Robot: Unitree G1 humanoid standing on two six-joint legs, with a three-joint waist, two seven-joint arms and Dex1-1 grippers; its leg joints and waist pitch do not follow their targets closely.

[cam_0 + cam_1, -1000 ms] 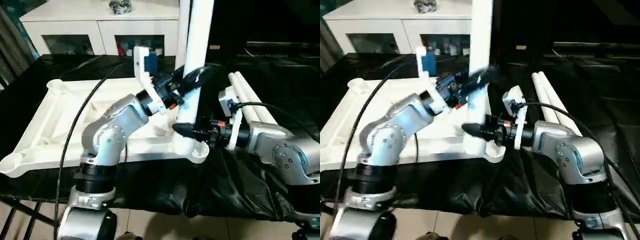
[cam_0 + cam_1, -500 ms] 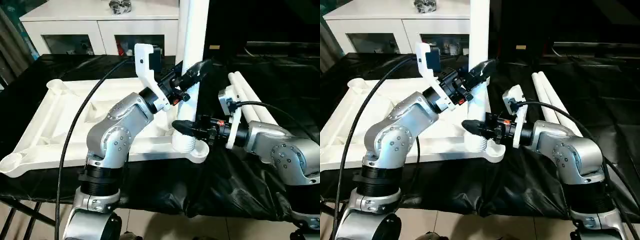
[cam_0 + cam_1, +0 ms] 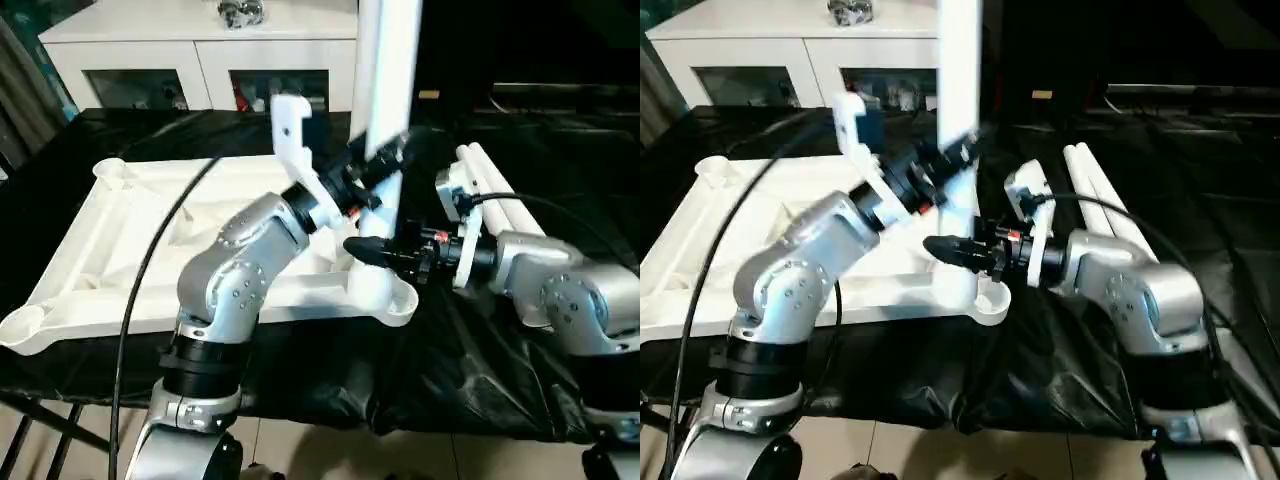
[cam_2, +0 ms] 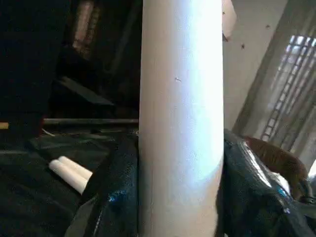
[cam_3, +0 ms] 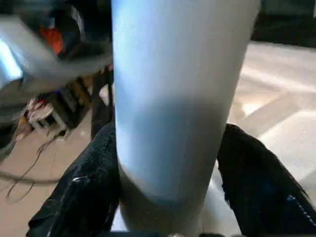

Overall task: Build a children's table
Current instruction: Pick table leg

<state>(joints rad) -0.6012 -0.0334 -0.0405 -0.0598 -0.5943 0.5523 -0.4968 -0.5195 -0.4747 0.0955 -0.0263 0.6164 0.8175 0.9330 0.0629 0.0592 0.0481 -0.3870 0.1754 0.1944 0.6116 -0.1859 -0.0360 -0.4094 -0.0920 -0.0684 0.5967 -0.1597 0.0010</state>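
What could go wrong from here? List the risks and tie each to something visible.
1. The upright leg is tall and held low by both tools, left tool and right tool; it may tilt and bind in the corner socket.
2. That socket sits at the tabletop corner near the table edge; pushing could shift the tabletop.
3. The spare legs lie beside the right arm and might get knocked.

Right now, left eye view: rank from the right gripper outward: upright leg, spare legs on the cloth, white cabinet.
1. Upright leg: held in the right gripper, standing at the tabletop's near right corner socket.
2. Spare legs: lying behind the right forearm, on the right.
3. White cabinet: far back, left.
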